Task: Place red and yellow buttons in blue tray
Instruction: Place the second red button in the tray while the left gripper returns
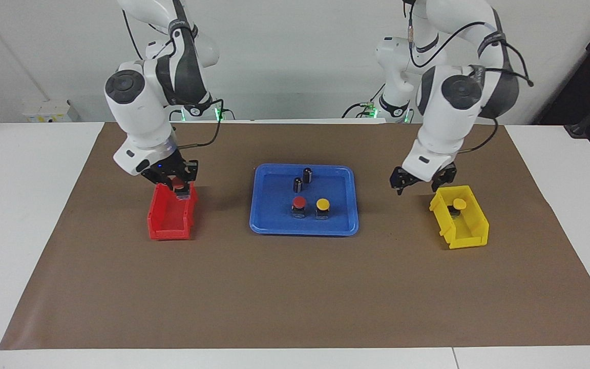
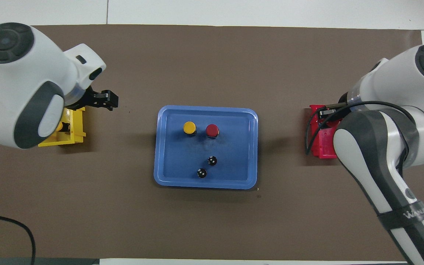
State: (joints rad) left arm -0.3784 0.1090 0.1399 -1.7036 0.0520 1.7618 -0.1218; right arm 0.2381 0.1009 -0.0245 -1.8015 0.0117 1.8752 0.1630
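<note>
The right claw (image 1: 176, 185) grips a red button (image 1: 177, 183) just above the red bin (image 1: 171, 218). The left claw (image 1: 422, 180) hangs open, empty, beside the yellow bin (image 1: 460, 218), whose yellow button (image 1: 459, 204) sits just below. Between the claws, the tray (image 1: 269, 215) holds one red (image 1: 299, 202) and one yellow (image 1: 322, 204).

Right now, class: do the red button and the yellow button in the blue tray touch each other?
Apart. The overhead view shows a strip of blue tray floor between the red button and the yellow button, standing side by side.

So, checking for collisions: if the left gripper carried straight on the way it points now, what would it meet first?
Probably the brown table mat, just beside the yellow bin. The open left gripper points down, raised, slightly short of the bin's rim; depth is uncertain.
</note>
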